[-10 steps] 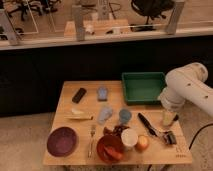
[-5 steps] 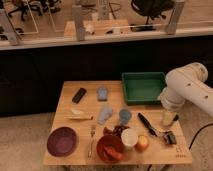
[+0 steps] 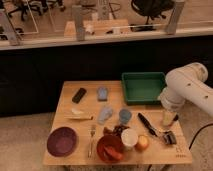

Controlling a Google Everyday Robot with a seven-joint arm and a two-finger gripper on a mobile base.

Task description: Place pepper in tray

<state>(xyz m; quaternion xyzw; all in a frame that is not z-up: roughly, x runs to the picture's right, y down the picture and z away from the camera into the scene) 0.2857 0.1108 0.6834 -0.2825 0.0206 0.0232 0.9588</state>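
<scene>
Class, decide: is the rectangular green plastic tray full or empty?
Empty: the rectangular green plastic tray shows only bare green floor. The gripper hangs outside it, at the right edge of the wooden table.

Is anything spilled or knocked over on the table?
Nothing looks spilled or broken. The pepper seems to lie in the reddish-brown bowl, not yet in the green tray. The gripper hangs over the right side of the table, just in front of the tray.
</scene>
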